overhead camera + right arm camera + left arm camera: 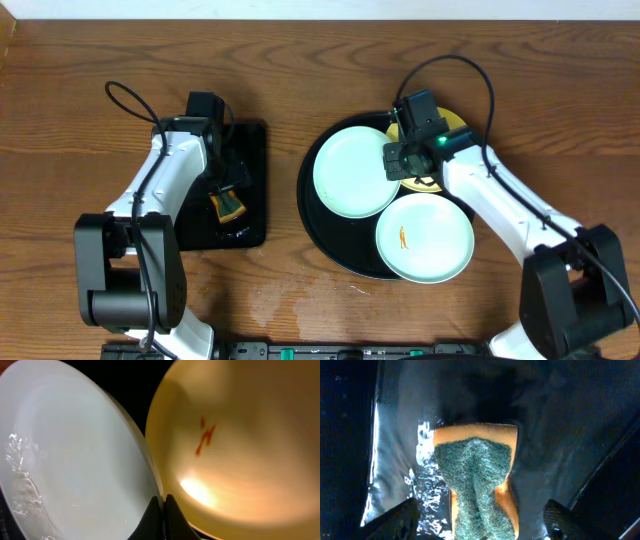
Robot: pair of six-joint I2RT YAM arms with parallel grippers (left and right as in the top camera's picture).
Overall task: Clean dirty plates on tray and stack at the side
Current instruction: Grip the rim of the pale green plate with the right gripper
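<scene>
Entry, as I see it from the operating station.

- Tray (308, 215): round, glossy black, on the table (70, 90).
- Clean mint plate (350, 170): in the tray's left half, its right rim lapping over the yellow plate.
- Yellow plate (240, 435): at the tray's far rim, with an orange smear.
- Smeared mint plate (425, 238): at the tray's near right, overhanging the rim.
- Right tool (162, 509): jaws pressed together, tips where the clean plate's rim meets the yellow plate. I cannot tell whether the rim is nipped.
- Rectangular tray (255, 180): left of the round tray, apart from it.
- Sponge (475, 480): lying in the rectangular tray, green side up.
- Left tool (480, 521): spread wide, fingers (395, 520) clear of the sponge on either side, gripping nothing.
</scene>
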